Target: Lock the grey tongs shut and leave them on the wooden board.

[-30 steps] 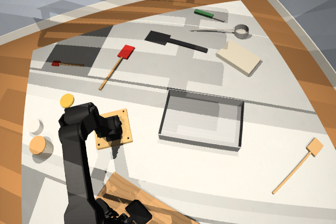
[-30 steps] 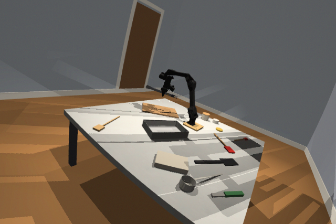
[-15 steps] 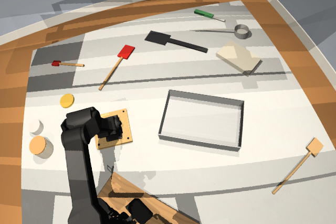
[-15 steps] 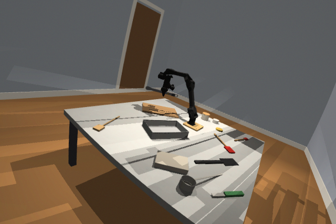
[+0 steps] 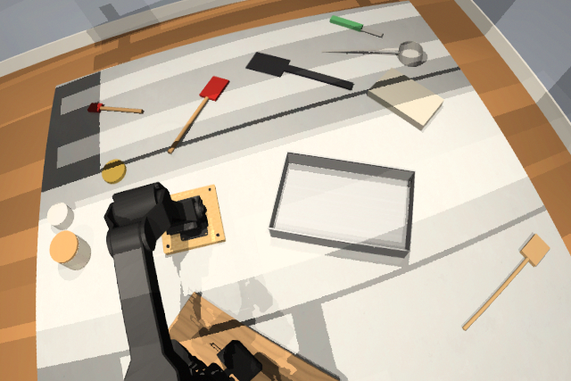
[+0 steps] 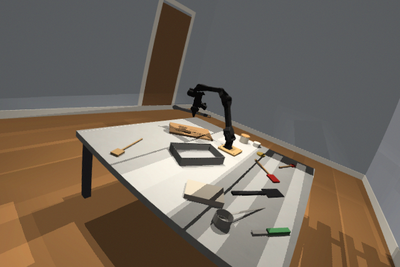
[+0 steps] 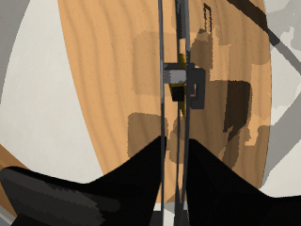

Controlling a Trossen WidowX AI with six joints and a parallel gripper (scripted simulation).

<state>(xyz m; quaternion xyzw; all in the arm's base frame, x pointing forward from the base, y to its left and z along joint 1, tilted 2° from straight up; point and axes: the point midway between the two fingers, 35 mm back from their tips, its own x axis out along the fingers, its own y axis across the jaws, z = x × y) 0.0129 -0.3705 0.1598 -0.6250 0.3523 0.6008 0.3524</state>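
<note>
My gripper (image 7: 176,145) (image 6: 194,115) is shut on the grey tongs (image 7: 187,123) (image 6: 181,108), pinching their two long thin arms close together. In the exterior view the tongs hang above the wooden board (image 6: 174,125) (image 7: 94,94) (image 5: 294,366), nearly level, with the right end slightly lower. The wrist view looks down on the board, with a grey crosspiece and a small black and yellow part between the arms. Whether the lock is engaged cannot be told. In the top view the fingers and tongs are mostly hidden or out of frame. The roasting tin (image 5: 350,164) (image 6: 202,161) holds no tongs.
A wooden spatula (image 5: 534,250) (image 6: 117,152) lies beyond the tin. A lidded jar (image 5: 63,246) (image 6: 244,137) and a white round piece (image 5: 60,216) stand beside the arm's base. A beige block (image 5: 408,100), a black spatula (image 5: 268,64) and a red spatula (image 5: 214,87) lie farther off.
</note>
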